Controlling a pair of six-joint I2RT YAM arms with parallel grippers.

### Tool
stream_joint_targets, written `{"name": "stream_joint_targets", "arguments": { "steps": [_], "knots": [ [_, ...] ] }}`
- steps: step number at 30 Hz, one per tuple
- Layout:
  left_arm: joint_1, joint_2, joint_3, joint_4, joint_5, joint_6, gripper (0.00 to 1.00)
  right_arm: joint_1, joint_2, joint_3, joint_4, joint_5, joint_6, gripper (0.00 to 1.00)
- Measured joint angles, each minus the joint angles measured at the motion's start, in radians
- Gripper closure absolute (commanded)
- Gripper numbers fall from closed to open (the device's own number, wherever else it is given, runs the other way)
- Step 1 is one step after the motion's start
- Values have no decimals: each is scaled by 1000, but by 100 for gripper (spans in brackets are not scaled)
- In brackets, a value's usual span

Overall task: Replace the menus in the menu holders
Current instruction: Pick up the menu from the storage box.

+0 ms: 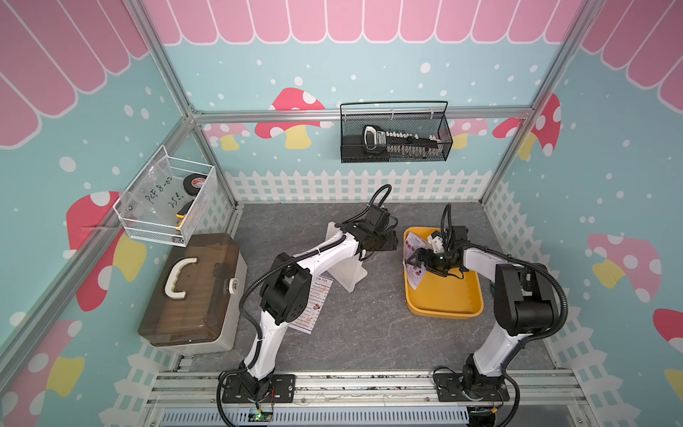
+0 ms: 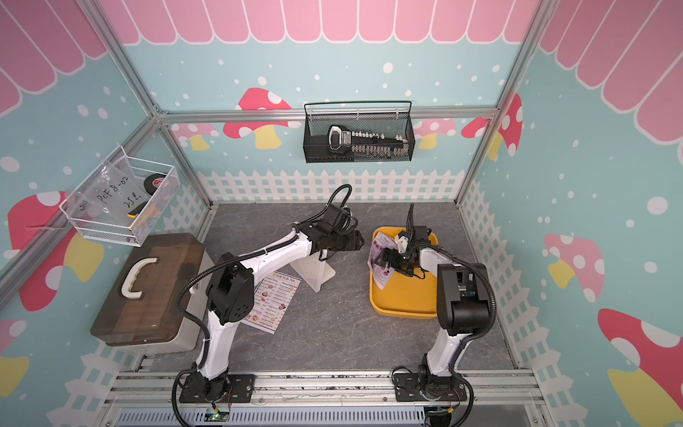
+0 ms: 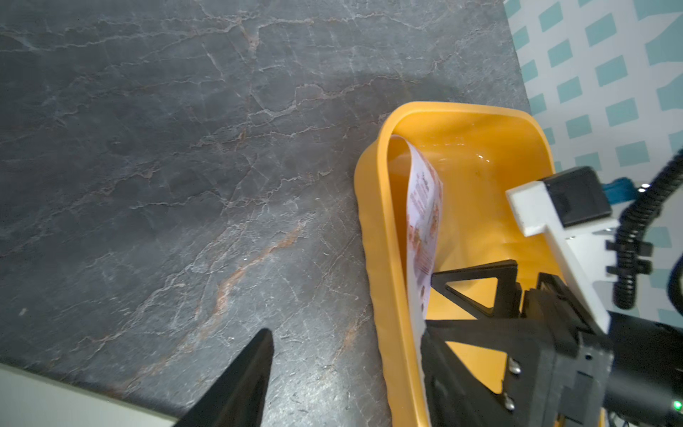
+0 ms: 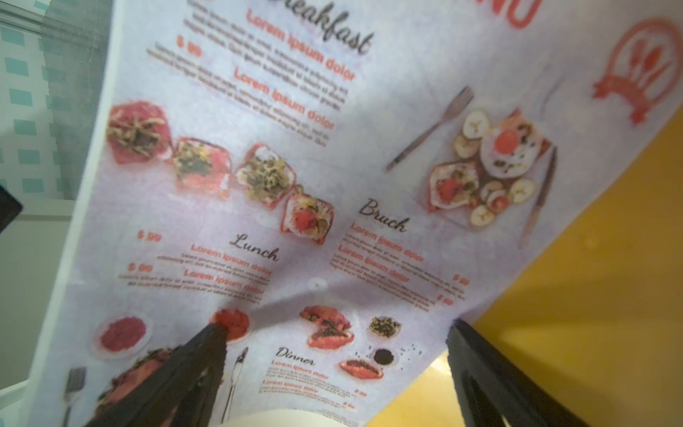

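The "SPECIAL MENU" sheet [image 1: 411, 248] [image 4: 281, 177] stands bent inside the yellow tray [image 1: 451, 299], leaning on its left wall [image 3: 380, 236]. My right gripper [image 1: 414, 260] [image 4: 336, 332] is open, its fingertips against the printed face near the sheet's lower edge. The "DIM SUM INN" menu [image 2: 273, 301] lies flat on the table, partly under my left arm. The white menu holder [image 1: 345, 275] stands beside it with no sheet showing in it. My left gripper [image 1: 386, 244] hovers past the holder toward the tray, open and empty. Both of its fingers [image 3: 255, 369] show in the left wrist view.
A brown-lidded toolbox [image 1: 192, 292] sits at the table's left. A white wire basket [image 1: 166, 199] hangs on the left wall and a black mesh basket [image 1: 395, 133] on the back wall. Grey stone tabletop [image 1: 362, 332] lies between the two arms.
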State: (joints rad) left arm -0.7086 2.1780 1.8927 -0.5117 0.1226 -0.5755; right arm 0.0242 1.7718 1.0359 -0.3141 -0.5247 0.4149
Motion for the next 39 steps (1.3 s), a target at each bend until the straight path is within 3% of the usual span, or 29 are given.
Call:
{"name": "stream_joint_targets", "arguments": {
  "steps": [7,11,21,26,32,39],
  "knots": [
    [-43,84,177,-71,-5,12,40,0,0,0,-2,-5,0,5],
    [-47,110,187,-133,-36,25,45,0,0,0,-3,-7,0,4],
    [-53,118,197,-198,-35,48,47,0,0,5,-11,-7,1,5],
    [-67,150,257,-210,-25,62,61,0,0,5,-12,-7,1,5],
    [-75,169,262,-227,-21,64,62,0,0,5,-12,-7,1,5],
    [-75,180,280,-243,-16,64,76,0,0,5,-13,-7,1,5]
  ]
}}
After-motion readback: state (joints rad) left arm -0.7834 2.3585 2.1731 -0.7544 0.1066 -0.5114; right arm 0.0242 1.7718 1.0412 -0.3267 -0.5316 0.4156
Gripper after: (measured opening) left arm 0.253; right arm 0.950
